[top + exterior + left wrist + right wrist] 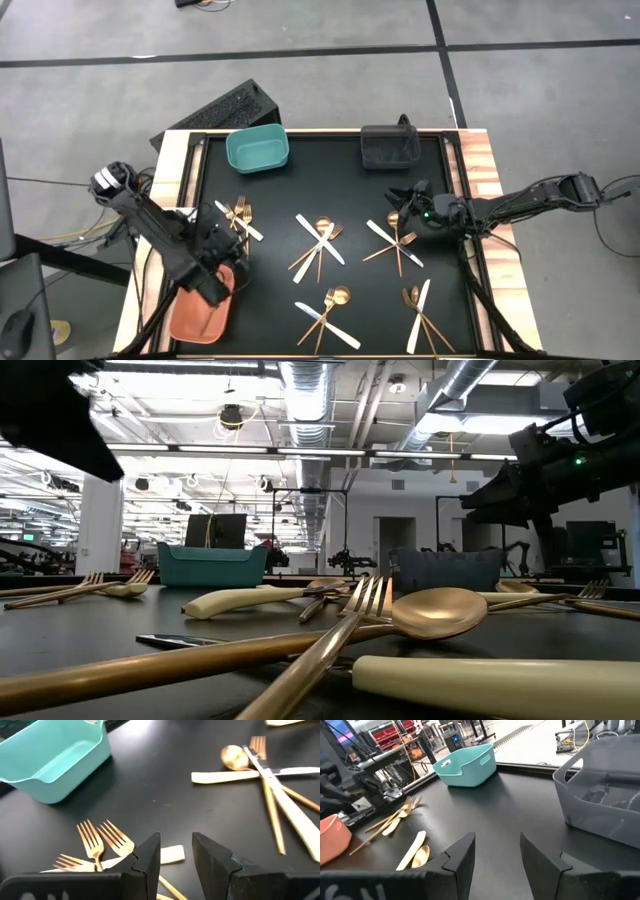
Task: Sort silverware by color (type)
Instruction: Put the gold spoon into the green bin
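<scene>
Gold forks and spoons and white-handled knives lie flat on the black mat in several small crossed piles: a left pile [238, 217], a middle pile [320, 240], a right pile [395, 240] and two near piles [330, 310] [420, 315]. My left gripper [235, 243] [176, 840] is open, just near of the left pile, with its gold forks [102, 840] and a white knife handle [172, 854] in front of its fingers. My right gripper [405, 197] [497, 840] is open, hovering at the far end of the right pile, beside a knife and spoon [415, 854].
A teal bin [257, 149] and a black bin [390, 147] stand at the mat's far edge. A salmon bin [203, 305] sits at the near left, partly under my left arm. Wooden table borders run along both sides of the mat [300, 180]. A dark case [225, 108] lies beyond the far left corner.
</scene>
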Robot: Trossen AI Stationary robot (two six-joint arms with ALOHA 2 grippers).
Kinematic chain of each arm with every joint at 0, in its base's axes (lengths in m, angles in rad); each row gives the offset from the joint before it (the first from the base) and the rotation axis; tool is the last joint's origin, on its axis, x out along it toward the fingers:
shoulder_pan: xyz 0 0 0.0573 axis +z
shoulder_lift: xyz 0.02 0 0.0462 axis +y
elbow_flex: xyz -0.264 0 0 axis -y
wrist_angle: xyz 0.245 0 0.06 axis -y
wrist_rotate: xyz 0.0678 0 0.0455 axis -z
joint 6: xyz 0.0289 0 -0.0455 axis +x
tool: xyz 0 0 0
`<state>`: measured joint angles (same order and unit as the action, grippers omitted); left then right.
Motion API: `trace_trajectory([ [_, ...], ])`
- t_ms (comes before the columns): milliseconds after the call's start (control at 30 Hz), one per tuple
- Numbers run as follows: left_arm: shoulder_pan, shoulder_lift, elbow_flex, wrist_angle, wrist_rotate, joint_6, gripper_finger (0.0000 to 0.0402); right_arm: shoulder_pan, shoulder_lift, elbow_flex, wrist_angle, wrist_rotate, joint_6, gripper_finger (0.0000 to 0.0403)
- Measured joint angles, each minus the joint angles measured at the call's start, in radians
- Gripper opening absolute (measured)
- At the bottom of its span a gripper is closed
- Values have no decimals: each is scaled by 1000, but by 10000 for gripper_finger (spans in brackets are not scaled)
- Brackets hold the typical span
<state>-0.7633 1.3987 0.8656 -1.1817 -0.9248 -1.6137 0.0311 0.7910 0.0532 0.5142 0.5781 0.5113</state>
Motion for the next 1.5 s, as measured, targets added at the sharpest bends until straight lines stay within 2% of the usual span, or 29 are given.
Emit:
trace_trajectory([
  [167,132,0,-43,144,-8,195,103,1,3,0,-2,-1,4,175],
  [333,261,0,-107,424,58,488,103,-11,3,0,-3,1,-15,175],
  [533,409,0,-191,728,197,791,103,-73,3,0,-4,2,-71,175],
  [833,664,0,-212,881,339,1141,103,-225,3,0,-2,-5,-205,175],
  [900,730,0,-212,962,410,1243,103,-276,3,0,6,-44,-223,175],
  [967,788,2,-212,1052,488,1320,103,-328,3,0,24,-129,-224,175],
  [1067,844,4,-212,1152,574,1363,103,-387,3,0,46,-276,-171,175],
  [1133,859,4,-211,1192,591,1371,103,-406,3,0,41,-335,-116,175],
  [1367,852,4,-211,1297,574,1386,103,-374,3,0,-72,-401,-21,175],
  [1500,850,14,-211,1422,574,1394,103,-316,28,3,-44,-451,-5,175],
])
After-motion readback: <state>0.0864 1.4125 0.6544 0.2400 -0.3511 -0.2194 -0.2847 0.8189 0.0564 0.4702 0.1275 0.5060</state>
